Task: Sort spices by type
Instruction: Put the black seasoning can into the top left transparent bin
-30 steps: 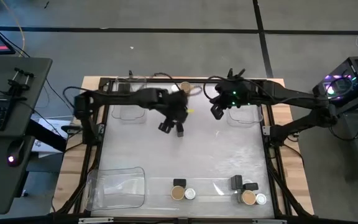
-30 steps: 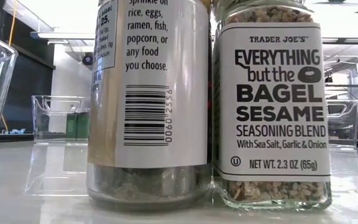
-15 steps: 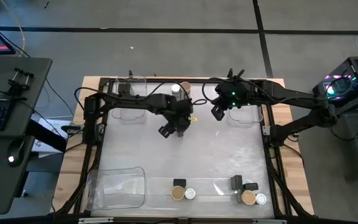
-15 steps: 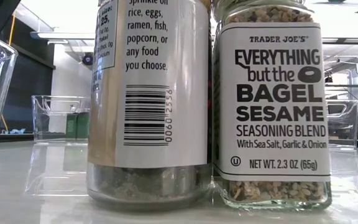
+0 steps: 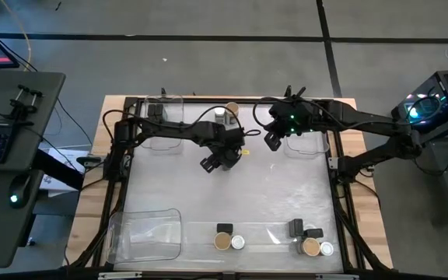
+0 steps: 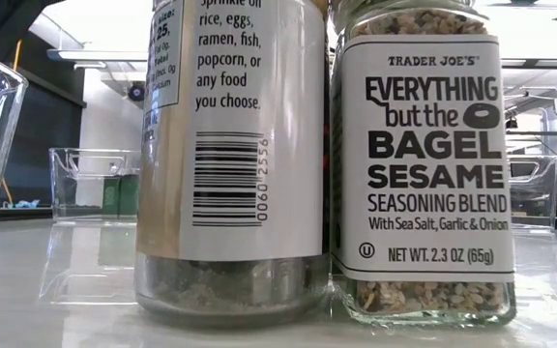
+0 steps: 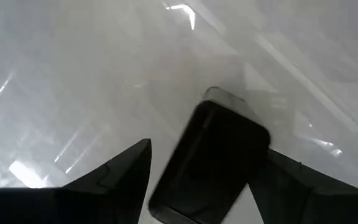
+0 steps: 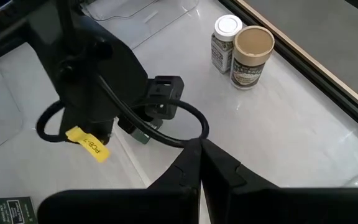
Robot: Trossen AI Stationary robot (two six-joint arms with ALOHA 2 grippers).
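Note:
My left gripper (image 5: 222,159) is over the far middle of the table, part open around a black-capped boxy spice jar (image 7: 210,162). My right gripper (image 5: 271,141) hovers shut and empty at the far right, and its shut fingers show in the right wrist view (image 8: 199,163). A white-topped jar (image 5: 220,111) and a tan-topped jar (image 5: 232,109) stand on their bases at the far edge. They also show in the right wrist view, white-topped (image 8: 227,36) and tan-topped (image 8: 252,53). More black (image 5: 224,229), tan (image 5: 222,242) and white (image 5: 238,243) containers stand along the near edge. My left gripper has the jar's black cap (image 7: 253,163) between its two fingers, one on each of two opposite sides. The fingers (image 7: 120,174) come from above, pointing down. The cap lies askew between them. I cannot tell whether the jar stands on the table or is lifted.
Clear bins stand at the far left (image 5: 162,128), far right (image 5: 306,144) and near left (image 5: 148,233). A second group of jars (image 5: 311,239) stands at the near right. In the low view two labelled jars (image 6: 230,155) (image 6: 419,164) stand right in front of the camera.
My left gripper has gone down toward the table top and turned about, still around the black-capped jar. Its forearm has swung clear of the white-topped jar at the far edge.

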